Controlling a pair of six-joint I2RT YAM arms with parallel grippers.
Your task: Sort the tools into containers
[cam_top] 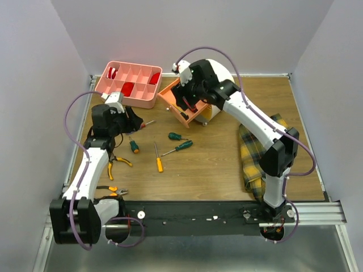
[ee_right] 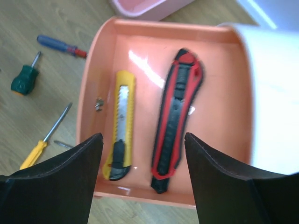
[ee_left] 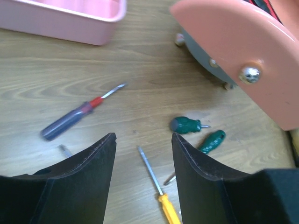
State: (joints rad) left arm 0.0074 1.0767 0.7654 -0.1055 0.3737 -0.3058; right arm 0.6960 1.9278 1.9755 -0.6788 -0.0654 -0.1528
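Observation:
The pink compartment tray (cam_top: 129,84) stands at the back left. The cream drawer unit (cam_top: 220,72) has its orange drawer (cam_top: 180,106) pulled open. My right gripper (ee_right: 142,140) is open and empty above that drawer (ee_right: 215,93), which holds a yellow utility knife (ee_right: 120,123) and a red-and-black utility knife (ee_right: 176,119). My left gripper (ee_left: 144,140) is open and empty above the table, near a blue-and-red screwdriver (ee_left: 74,119), a yellow screwdriver (ee_left: 159,193) and two green screwdrivers (ee_left: 186,125).
Yellow pliers (cam_top: 116,164) and orange pliers (cam_top: 113,191) lie near the left arm. A stubby green screwdriver (cam_top: 134,146) lies beside them. A yellow plaid cloth (cam_top: 255,153) lies at the right. Red items sit in some tray compartments.

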